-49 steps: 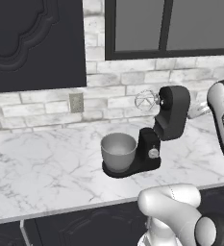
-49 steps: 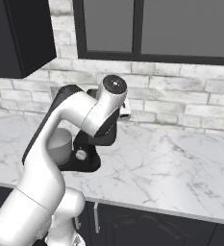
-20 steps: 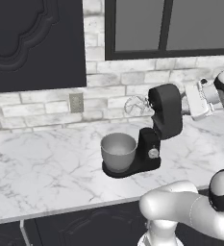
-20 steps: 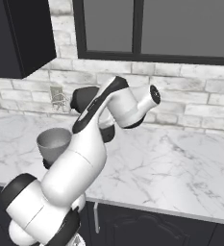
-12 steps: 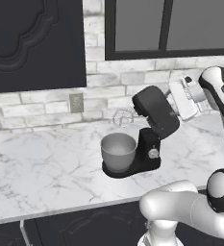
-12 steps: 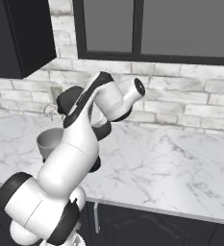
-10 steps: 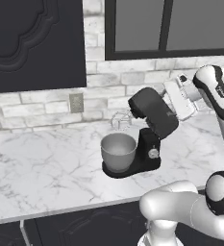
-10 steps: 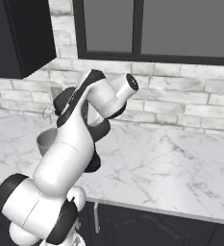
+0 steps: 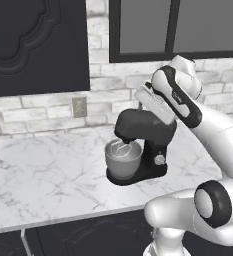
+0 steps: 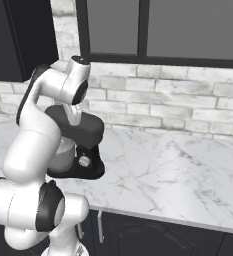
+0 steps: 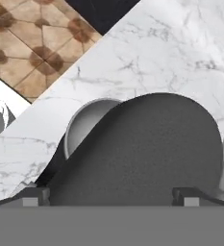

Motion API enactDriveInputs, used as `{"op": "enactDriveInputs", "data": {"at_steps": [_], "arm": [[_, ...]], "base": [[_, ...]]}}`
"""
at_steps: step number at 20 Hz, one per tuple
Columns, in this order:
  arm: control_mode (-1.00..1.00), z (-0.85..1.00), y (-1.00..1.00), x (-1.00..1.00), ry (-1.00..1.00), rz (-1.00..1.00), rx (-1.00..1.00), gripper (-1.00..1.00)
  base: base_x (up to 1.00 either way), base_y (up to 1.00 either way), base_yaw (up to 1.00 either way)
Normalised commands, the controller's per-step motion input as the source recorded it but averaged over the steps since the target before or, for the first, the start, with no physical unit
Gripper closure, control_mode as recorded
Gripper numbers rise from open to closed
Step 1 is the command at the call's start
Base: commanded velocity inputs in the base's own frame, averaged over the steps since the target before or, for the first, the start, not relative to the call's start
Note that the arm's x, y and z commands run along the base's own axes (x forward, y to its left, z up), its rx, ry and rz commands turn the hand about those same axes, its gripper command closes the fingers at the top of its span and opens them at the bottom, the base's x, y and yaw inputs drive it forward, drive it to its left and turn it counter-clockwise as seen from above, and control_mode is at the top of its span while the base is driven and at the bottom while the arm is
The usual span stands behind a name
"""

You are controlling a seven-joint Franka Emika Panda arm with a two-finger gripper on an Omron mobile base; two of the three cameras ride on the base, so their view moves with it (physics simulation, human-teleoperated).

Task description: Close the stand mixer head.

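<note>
Pressing on the rounded matte-black stand mixer head (image 9: 143, 126), I had my two-finger claw (image 9: 149, 100) set against its top, around the middle, left of the column. In the hand view my two dark tips (image 11: 35, 196) stood wide apart, straddling the dark housing with nothing clamped between them; contact was a push, not a grip.

The head sat on the white marble counter's (image 9: 48, 175) mixer, near the brick back wall, and lay close to level over the grey metal bowl (image 9: 122, 159). The silver wire whisk (image 9: 120, 149) hung down inside the bowl's rim. The black base column with its small round silver knob (image 9: 160, 159) stood just right of the bowl.

Judgement: closing step was in hand and nearly finished. I could not tell from these views whether the head was fully seated on the column. Next move would call for a short further push downward on the housing until it stopped, then lifting the claw straight off without dragging the mixer.
</note>
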Motion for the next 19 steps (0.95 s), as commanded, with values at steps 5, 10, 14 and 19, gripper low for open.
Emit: {"op": "enactDriveInputs", "data": {"at_steps": [5,10,14,19], "arm": [[-1.0,0.0,0.63,-0.44,-0.31,-0.11,-0.21,-1.0],[-1.0,0.0,0.01,-0.18,-0.05,-0.03,0.0,-1.0],[-1.0,0.0,0.0,0.0,0.0,0.0,0.0,-1.0],[-1.0,0.0,0.0,0.0,0.0,0.0,0.0,-1.0]], "base": [[0.0,0.0,0.0],[0.0,0.0,0.0],[0.0,0.0,0.0],[0.0,0.0,0.0]]}}
